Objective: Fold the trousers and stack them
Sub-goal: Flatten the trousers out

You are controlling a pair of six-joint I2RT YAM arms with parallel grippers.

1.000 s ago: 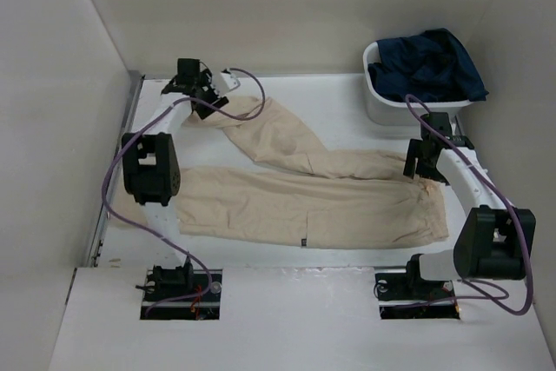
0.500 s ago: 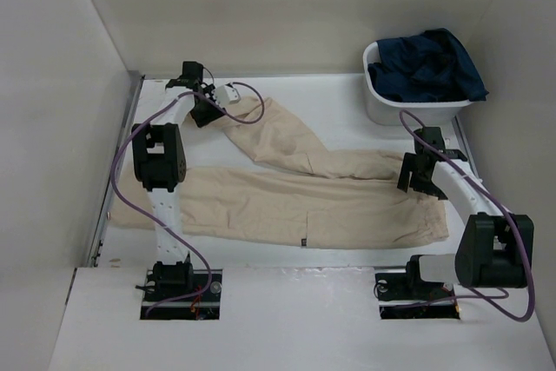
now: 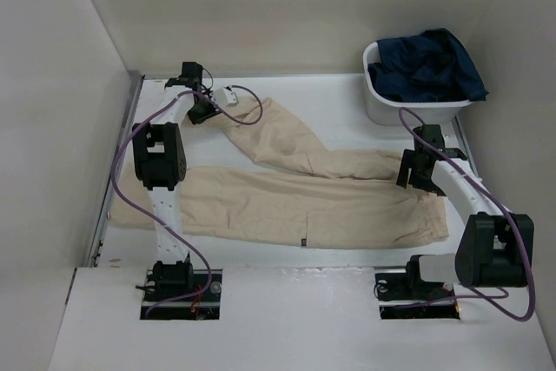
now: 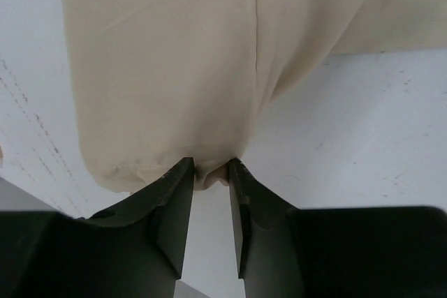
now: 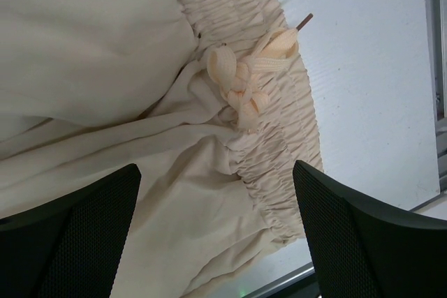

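Upper right of the frame: white plastic tub (image 3: 387, 109) heaped with dark blue garments (image 3: 430, 67), standing on the white table (image 3: 339, 100).

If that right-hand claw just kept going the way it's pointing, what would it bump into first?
The right gripper would most likely meet the trousers first, at the gathered waistband near the drawstring bow. Its fingers are open over it; the gap is hard to judge.

No legible text, label or number anywhere.
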